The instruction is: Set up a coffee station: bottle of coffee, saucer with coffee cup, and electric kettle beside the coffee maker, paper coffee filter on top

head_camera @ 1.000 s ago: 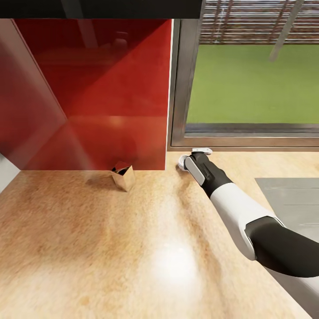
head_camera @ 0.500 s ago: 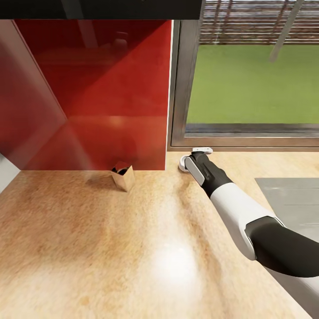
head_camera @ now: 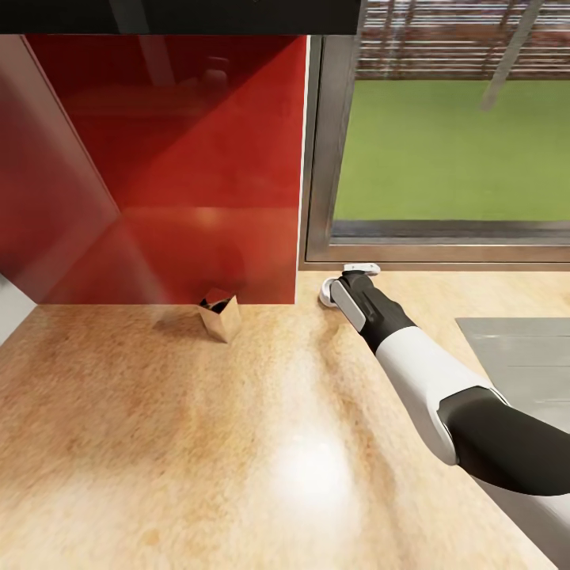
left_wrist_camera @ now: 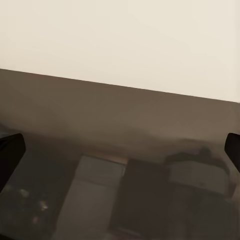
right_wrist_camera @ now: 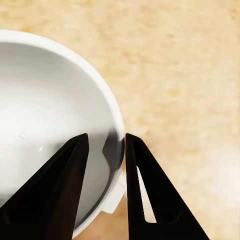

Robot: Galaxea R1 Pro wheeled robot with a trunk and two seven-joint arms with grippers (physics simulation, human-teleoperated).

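At the back of the light wood-grain countertop (head_camera: 237,443), below the window, my right gripper (head_camera: 339,283) reaches the white coffee cup (head_camera: 324,293), which the wrist mostly hides. In the right wrist view the cup (right_wrist_camera: 45,110) is seen from above. Its rim wall sits between the two black fingers of the right gripper (right_wrist_camera: 106,137), which is shut on it, and the handle shows near one finger. The left gripper (left_wrist_camera: 120,150) is open, with dark fingertips (left_wrist_camera: 10,155) at the view's edges, facing a dark glossy surface.
A small tan box-like thing with a dark opening (head_camera: 220,315) stands by the red glossy wall panel (head_camera: 174,174). The steel sink (head_camera: 514,348) is inset at the right. A window frame (head_camera: 321,158) and sill run behind the cup.
A little less of the cup's white edge shows beside the right wrist than a second ago. The arm has hardly moved.
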